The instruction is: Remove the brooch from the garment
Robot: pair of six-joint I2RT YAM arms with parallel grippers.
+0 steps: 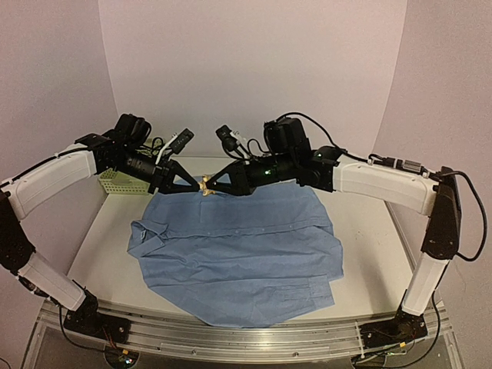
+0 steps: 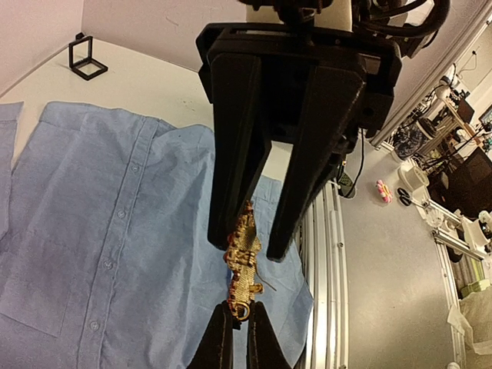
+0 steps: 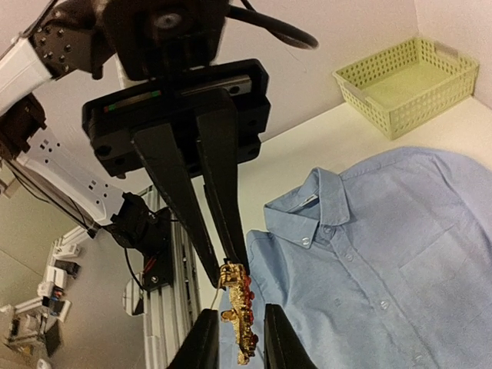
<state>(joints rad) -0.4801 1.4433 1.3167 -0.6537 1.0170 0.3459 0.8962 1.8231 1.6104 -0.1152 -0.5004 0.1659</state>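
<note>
Behind your left arm in the top view, the basket (image 3: 434,104) is half hidden. The right wrist view shows it whole, near the wall, just past the collar of the shirt (image 3: 369,254). From above, the brooch (image 2: 244,257) is only a pale speck where the two sets of fingers meet, but you can make out its thin pin in the left wrist view. Your left gripper (image 2: 239,319) is closed almost fully on one end of the brooch, which is held up in the air above the shirt's far edge. Your right gripper (image 3: 240,323) has its jaws narrowly parted around the other end, but you cannot tell whether its pads press on it. The shirt lies spread on the table (image 1: 100,254), button front up. A small black box (image 2: 87,68) stands on the table beyond the shirt.
</note>
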